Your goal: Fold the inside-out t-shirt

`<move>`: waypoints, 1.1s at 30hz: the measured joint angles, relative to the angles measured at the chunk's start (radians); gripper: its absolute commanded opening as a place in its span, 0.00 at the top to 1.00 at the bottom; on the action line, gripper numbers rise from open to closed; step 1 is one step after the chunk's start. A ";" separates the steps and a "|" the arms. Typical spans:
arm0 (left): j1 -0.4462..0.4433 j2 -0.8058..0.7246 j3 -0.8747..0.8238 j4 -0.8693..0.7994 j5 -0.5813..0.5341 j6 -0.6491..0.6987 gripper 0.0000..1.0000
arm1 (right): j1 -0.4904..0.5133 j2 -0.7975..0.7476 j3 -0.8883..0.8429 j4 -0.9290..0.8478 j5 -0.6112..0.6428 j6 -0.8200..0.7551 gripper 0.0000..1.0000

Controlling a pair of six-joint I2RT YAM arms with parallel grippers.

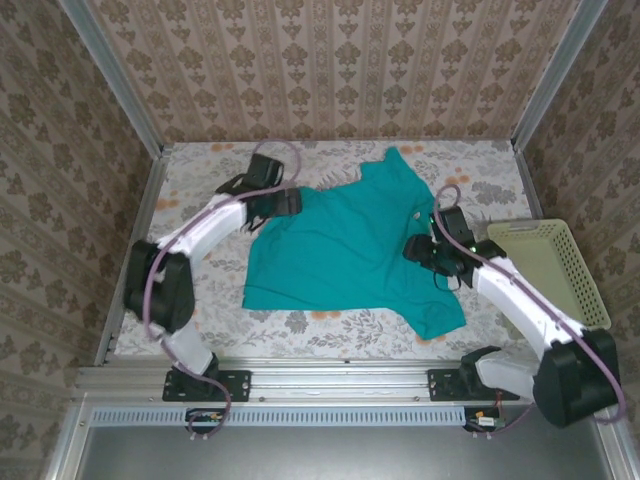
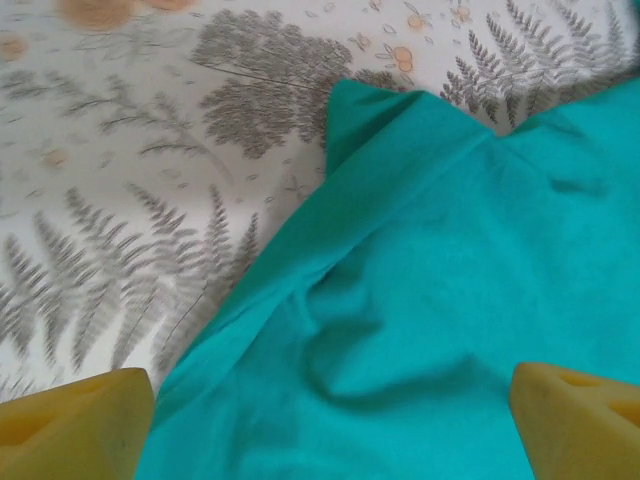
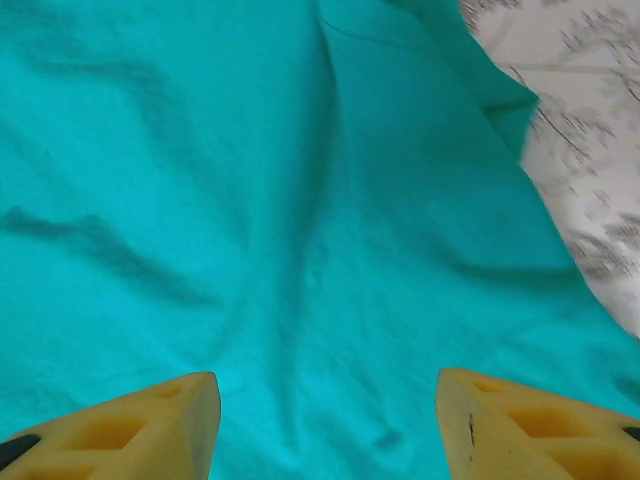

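The teal t-shirt (image 1: 345, 245) lies spread over the middle of the patterned table, plain teal side up, one sleeve pointing to the far side and another toward the near right. My left gripper (image 1: 285, 203) is at the shirt's far-left edge. In the left wrist view its yellow fingertips (image 2: 75, 425) stand wide apart over rumpled teal cloth (image 2: 420, 300), gripping nothing. My right gripper (image 1: 425, 250) hangs over the shirt's right side. Its yellow fingertips (image 3: 150, 425) are apart above smooth teal cloth (image 3: 300, 200), with nothing between them.
A pale yellow plastic basket (image 1: 555, 265) stands at the table's right edge, close to the right arm. Metal rails border the table on the left, right and near sides. Bare patterned tablecloth (image 1: 200, 165) shows left of and behind the shirt.
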 measured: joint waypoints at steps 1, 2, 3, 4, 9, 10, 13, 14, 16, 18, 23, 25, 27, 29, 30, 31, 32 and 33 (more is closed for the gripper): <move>-0.008 0.060 0.055 -0.009 -0.007 0.023 0.05 | 0.000 0.033 0.020 0.010 0.003 -0.009 0.38; -0.015 0.120 0.117 -0.024 -0.015 0.046 0.05 | 0.000 0.071 0.046 0.022 0.010 -0.021 0.37; -0.019 0.172 0.171 -0.031 -0.019 0.066 0.05 | 0.000 0.109 0.072 0.033 0.015 -0.034 0.37; -0.023 0.221 0.221 -0.036 -0.022 0.084 0.05 | 0.000 0.142 0.094 0.039 0.019 -0.043 0.37; -0.028 0.422 0.435 -0.086 -0.032 0.138 0.17 | -0.005 0.346 0.235 0.070 0.029 -0.089 0.37; -0.027 0.461 0.479 -0.101 -0.039 0.146 0.25 | -0.008 0.390 0.269 0.071 0.029 -0.095 0.37; -0.021 0.562 0.601 -0.147 -0.049 0.156 0.35 | -0.024 0.508 0.361 0.079 0.026 -0.110 0.37; -0.018 0.591 0.636 -0.160 -0.049 0.156 0.39 | -0.033 0.551 0.393 0.080 0.020 -0.110 0.38; -0.010 0.627 0.673 -0.178 -0.048 0.153 0.49 | -0.048 0.618 0.435 0.083 0.016 -0.110 0.39; 0.003 0.639 0.676 -0.196 -0.041 0.152 0.59 | -0.058 0.665 0.447 0.085 0.017 -0.107 0.39; 0.063 0.595 0.592 -0.164 0.004 0.122 0.85 | -0.066 0.678 0.411 0.084 0.029 -0.078 0.51; 0.099 0.547 0.512 -0.137 0.043 0.112 0.88 | -0.065 0.670 0.365 0.108 0.028 -0.059 0.54; 0.130 0.498 0.444 -0.118 0.082 0.105 0.87 | -0.061 0.657 0.314 0.142 0.035 -0.043 0.58; 0.152 0.450 0.376 -0.095 0.108 0.101 0.86 | -0.056 0.632 0.292 0.161 0.039 -0.029 0.60; 0.158 0.420 0.337 -0.082 0.117 0.100 0.84 | -0.049 0.621 0.275 0.165 0.041 -0.022 0.61; 0.159 0.396 0.306 -0.072 0.124 0.097 0.82 | -0.040 0.612 0.259 0.168 0.046 -0.014 0.61; 0.159 0.365 0.268 -0.058 0.131 0.090 0.79 | -0.029 0.602 0.244 0.173 0.055 -0.007 0.61; 0.158 0.340 0.238 -0.051 0.138 0.083 0.78 | -0.018 0.588 0.230 0.174 0.066 -0.003 0.61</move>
